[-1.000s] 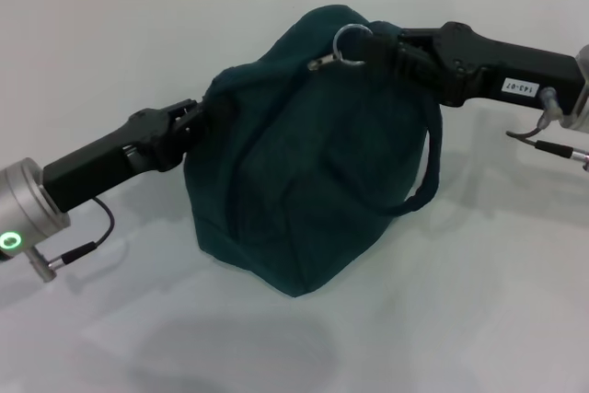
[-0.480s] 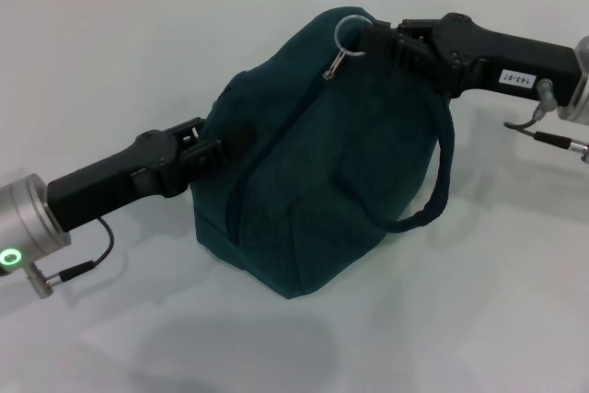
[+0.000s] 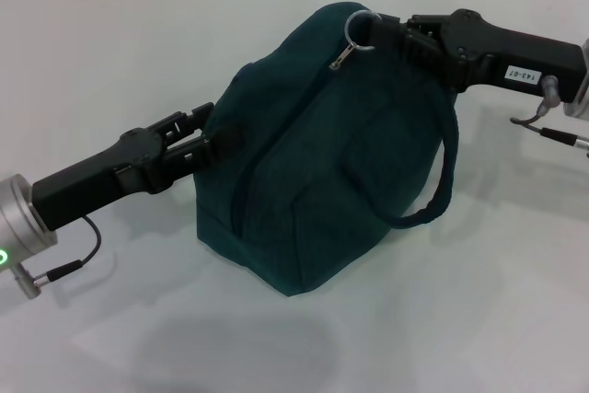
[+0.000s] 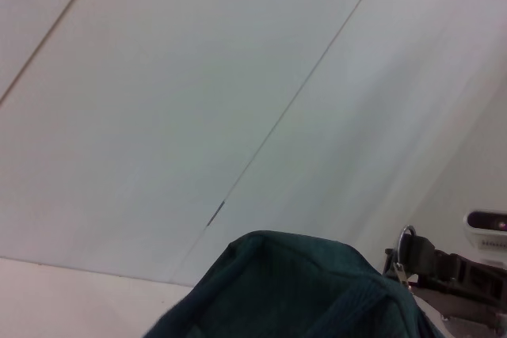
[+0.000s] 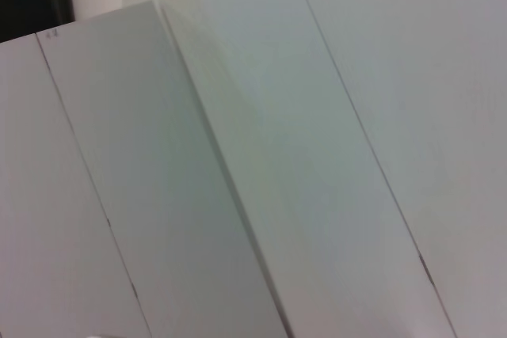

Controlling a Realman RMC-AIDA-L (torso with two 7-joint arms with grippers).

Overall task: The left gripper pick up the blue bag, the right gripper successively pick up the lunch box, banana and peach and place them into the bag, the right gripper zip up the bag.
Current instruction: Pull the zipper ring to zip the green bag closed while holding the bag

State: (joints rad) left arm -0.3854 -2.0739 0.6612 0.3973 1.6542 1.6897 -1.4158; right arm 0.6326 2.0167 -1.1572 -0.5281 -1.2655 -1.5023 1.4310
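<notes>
You are finishing the zip: right gripper [image 3: 394, 36] pinches the blue bag [image 3: 322, 154]'s ring pull [image 3: 361, 27], left gripper [image 3: 207, 135] is letting go of the fabric; next, release.

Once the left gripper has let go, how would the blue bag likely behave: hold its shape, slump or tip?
The blue bag is creased fabric, so its top would probably sag. It sits broad-based on the table, so tipping seems unlikely. The left gripper is at its side, and the right gripper is at the ring pull, which may prop the top.
</notes>
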